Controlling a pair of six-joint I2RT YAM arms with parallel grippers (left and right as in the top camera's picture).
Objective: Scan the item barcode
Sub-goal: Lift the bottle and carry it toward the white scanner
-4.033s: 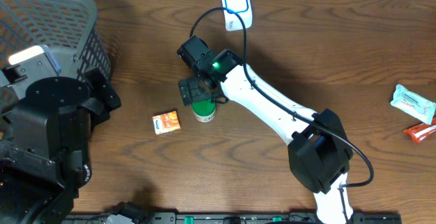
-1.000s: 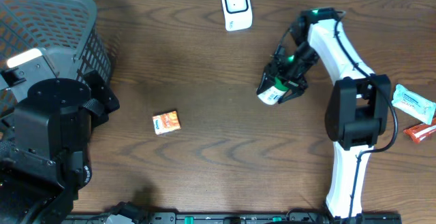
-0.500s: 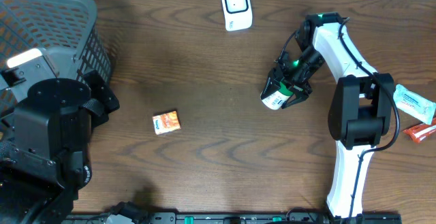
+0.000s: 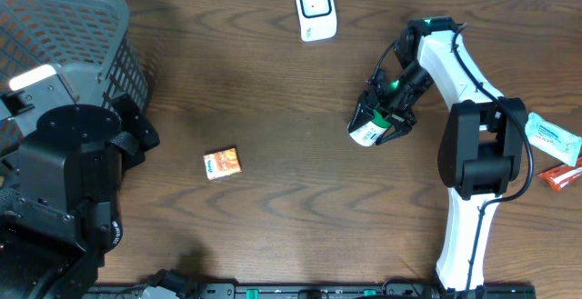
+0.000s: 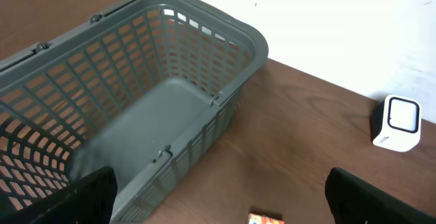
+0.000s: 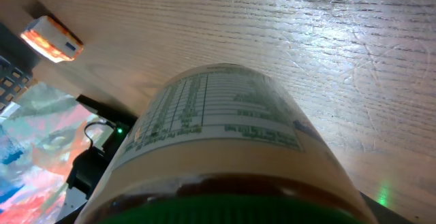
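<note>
A jar [image 4: 366,132] with a green lid and a white printed label hangs tilted above the table, right of centre. My right gripper [image 4: 386,110] is shut on it near the lid. In the right wrist view the jar [image 6: 218,135] fills the lower middle of the frame, its label's table of small print facing the camera. The white barcode scanner [image 4: 316,9] stands at the table's far edge, up and left of the jar, and also shows as the scanner [image 5: 397,123] in the left wrist view. My left gripper [image 5: 221,193] is open with nothing in it, near the basket.
A grey plastic basket [image 4: 68,26] sits at the far left. A small orange box [image 4: 222,163] lies left of centre. Two snack packets [image 4: 551,137] lie at the right edge. The left arm's black body [image 4: 68,185] fills the front left.
Four seconds ago the right gripper was open around the jar at the table's middle. It has since carried it right. In the last half second nothing moved.
</note>
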